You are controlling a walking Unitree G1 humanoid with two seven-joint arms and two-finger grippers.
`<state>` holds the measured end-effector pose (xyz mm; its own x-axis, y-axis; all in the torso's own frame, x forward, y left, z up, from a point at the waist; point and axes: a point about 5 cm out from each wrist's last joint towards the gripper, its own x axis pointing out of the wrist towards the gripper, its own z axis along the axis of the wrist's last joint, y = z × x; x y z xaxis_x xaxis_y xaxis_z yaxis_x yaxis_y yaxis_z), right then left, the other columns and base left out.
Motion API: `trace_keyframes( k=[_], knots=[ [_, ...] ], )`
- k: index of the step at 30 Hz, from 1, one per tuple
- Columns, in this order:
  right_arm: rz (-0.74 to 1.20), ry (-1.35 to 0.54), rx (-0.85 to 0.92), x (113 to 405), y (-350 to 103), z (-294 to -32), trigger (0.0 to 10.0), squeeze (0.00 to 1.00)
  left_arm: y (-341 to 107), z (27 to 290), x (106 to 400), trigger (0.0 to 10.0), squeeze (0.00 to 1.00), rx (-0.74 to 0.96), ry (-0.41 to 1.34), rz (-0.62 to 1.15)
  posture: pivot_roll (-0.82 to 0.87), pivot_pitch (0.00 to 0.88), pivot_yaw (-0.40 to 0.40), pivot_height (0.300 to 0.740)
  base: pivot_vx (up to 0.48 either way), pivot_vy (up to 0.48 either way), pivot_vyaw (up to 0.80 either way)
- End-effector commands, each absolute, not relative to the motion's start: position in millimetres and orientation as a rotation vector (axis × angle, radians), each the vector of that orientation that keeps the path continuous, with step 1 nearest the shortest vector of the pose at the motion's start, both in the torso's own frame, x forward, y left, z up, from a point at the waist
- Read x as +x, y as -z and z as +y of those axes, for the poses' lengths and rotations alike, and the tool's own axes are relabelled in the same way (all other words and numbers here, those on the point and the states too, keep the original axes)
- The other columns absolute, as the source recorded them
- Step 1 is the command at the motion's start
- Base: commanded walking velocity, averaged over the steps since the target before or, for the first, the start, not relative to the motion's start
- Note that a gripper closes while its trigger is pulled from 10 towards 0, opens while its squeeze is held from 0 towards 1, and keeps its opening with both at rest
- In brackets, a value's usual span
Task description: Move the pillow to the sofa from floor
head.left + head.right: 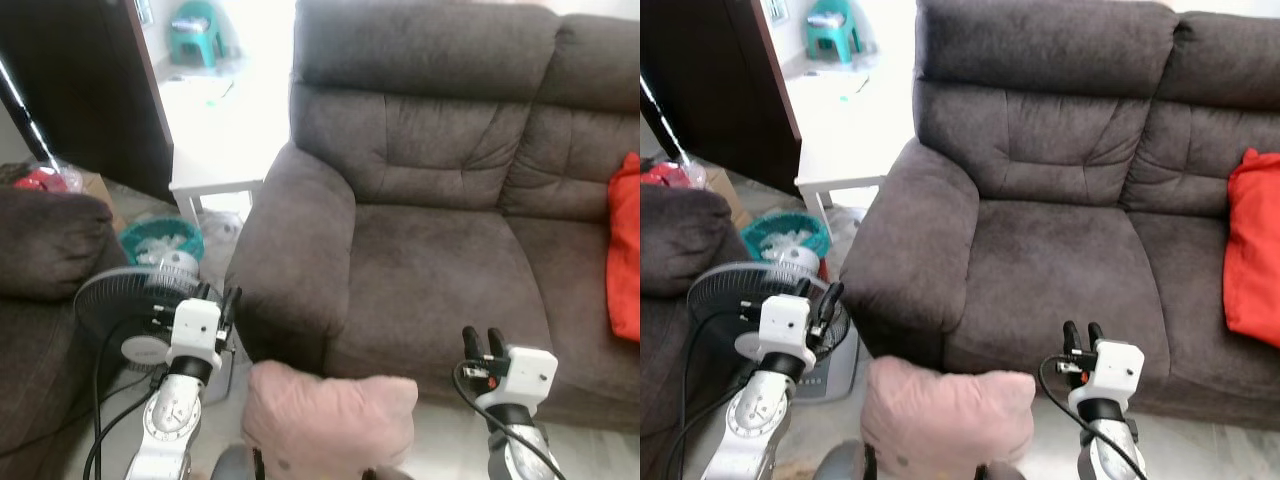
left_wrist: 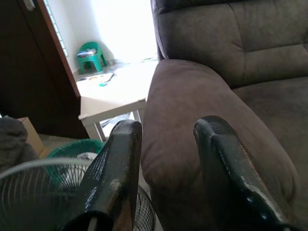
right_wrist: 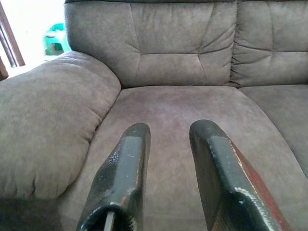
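Pink pillow [image 1: 330, 415] sat low in head views, between the two arms & just in front of the sofa [image 1: 440, 250] base, below seat level. Whether it rested on floor or on robot's own body couldn't be told; its underside was cut off by frame edge. Neither gripper touched it.

Left gripper [image 1: 228, 303] was raised beside the sofa's armrest [image 2: 192, 110], fingers apart w/ a moderate gap, nothing between them; wrist view looked along them at armrest top. Right gripper [image 1: 481, 342] was up in front of seat cushion [image 3: 183, 115], fingers likewise parted & empty, aimed at the bare seat.

Progress, as judged: pillow not yet on sofa, so main part of task left. No grasp made. Remaining: get hold of pillow, lift to seat height, set on the free cushion.

Surroundings: red cushion [image 1: 625, 250] on sofa's far right seat. Floor fan [image 1: 135, 310] near left arm, cables trailing. White side table [image 1: 215, 150] beyond armrest, teal basket [image 1: 160, 240] in front of it. Second dark couch [image 1: 45, 250] at left edge
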<state>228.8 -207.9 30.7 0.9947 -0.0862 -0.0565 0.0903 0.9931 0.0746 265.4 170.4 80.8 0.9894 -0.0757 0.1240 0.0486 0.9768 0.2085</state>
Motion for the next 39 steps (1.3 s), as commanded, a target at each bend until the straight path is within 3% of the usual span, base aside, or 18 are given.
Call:
trace_keyframes(
  k=[1, 17, 31, 39],
  knots=[
    [0.064, 0.086, 0.074, 229.5, -30.5, -208.5, 10.0, 0.00, -80.9, 169.7, 266.4, 10.0, 0.00, 0.208, 0.063, -0.126, 0.05, 0.036, -0.044, 0.627, 0.000, 0.000, 0.00],
    [0.086, 0.068, 0.063, 232.1, -29.5, -208.3, 10.0, 0.00, -78.6, 167.5, 266.8, 10.0, 0.00, 0.202, 0.070, -0.115, 0.04, 0.022, -0.044, 0.627, 0.000, 0.000, 0.00],
    [0.111, 0.043, 0.051, 236.0, -27.8, -203.6, 10.0, 0.00, -75.0, 167.4, 266.4, 10.0, 0.00, 0.195, 0.070, -0.096, 0.04, 0.032, -0.046, 0.525, 0.000, 0.000, 0.00],
    [0.115, 0.052, 0.057, 233.5, -24.9, -206.1, 10.0, 0.00, -73.0, 166.4, 265.7, 10.0, 0.00, 0.172, 0.063, -0.081, 0.04, 0.038, -0.045, 0.521, 0.000, 0.000, 0.00]
  ],
)
